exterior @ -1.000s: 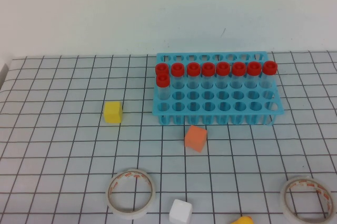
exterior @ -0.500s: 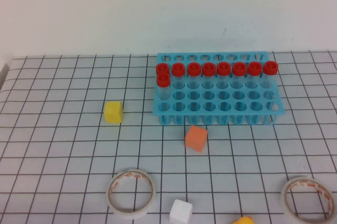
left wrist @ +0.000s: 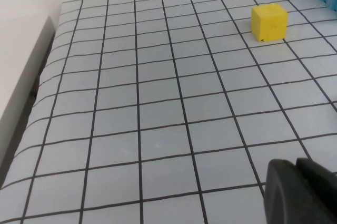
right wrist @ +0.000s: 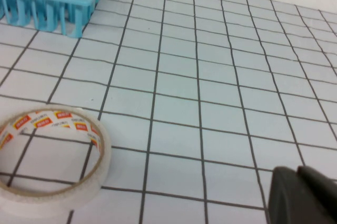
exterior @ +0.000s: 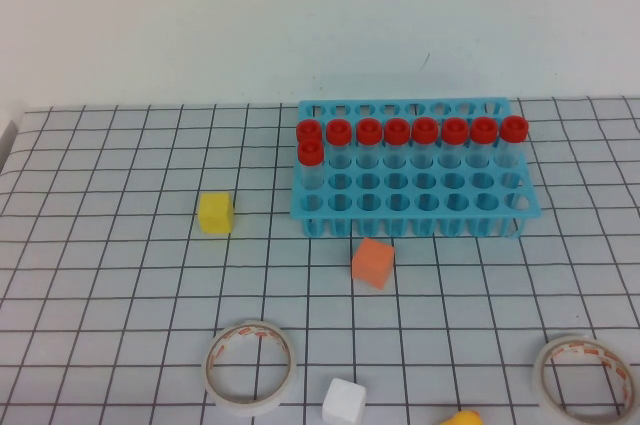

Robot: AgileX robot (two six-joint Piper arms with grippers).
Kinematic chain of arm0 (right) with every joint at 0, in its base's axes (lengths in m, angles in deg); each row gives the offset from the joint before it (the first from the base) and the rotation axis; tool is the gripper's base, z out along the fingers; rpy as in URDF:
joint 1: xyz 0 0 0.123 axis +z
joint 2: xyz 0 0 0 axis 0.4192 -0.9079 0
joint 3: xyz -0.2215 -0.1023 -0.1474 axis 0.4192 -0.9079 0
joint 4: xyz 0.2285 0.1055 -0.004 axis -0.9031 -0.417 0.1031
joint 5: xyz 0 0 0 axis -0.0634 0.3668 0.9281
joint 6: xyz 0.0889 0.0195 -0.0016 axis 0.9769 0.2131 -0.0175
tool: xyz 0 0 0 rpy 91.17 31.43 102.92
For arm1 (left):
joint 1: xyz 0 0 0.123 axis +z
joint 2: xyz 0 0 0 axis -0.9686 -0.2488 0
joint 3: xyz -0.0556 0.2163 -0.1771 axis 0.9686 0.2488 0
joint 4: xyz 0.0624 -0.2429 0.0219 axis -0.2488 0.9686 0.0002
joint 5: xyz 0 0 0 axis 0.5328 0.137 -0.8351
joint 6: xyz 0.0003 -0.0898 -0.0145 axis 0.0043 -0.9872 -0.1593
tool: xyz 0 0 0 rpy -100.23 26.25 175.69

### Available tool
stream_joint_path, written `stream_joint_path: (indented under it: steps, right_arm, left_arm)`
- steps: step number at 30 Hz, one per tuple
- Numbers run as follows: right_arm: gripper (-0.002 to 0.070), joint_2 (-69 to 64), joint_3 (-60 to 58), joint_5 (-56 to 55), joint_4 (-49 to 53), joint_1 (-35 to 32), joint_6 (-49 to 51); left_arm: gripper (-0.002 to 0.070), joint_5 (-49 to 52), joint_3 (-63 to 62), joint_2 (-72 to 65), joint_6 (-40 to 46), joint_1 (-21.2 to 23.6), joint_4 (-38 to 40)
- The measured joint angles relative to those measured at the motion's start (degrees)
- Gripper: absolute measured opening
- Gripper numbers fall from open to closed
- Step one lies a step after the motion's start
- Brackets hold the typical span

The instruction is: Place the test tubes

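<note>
1. Red-capped test tubes (exterior: pixel 411 131) stand upright in the blue rack (exterior: pixel 430 207) at the far middle of the gridded table (exterior: pixel 120 275); eight fill one row, and a ninth stands just in front at its left end
2. Shut and empty, the left gripper (left wrist: pixel 297 182) hovers over the grid, well apart from the yellow cube (left wrist: pixel 269 21)
3. Equally shut and empty, the right gripper (right wrist: pixel 298 187) hangs near a tape roll (right wrist: pixel 63 120)
4. An orange cube (exterior: pixel 372 263) lies just before the rack; a white cube (exterior: pixel 343 403) and a second tape roll (exterior: pixel 250 403) lie nearer
</note>
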Motion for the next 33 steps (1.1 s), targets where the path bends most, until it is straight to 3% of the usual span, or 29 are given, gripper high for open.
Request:
stream_joint_path:
  steps: [33]
  right_arm:
    - [-0.0001,0.00,0.00,0.00,1.05,0.00,3.80]
  left_arm:
    - [-0.0001,0.00,0.00,0.00,0.21,0.00,0.00]
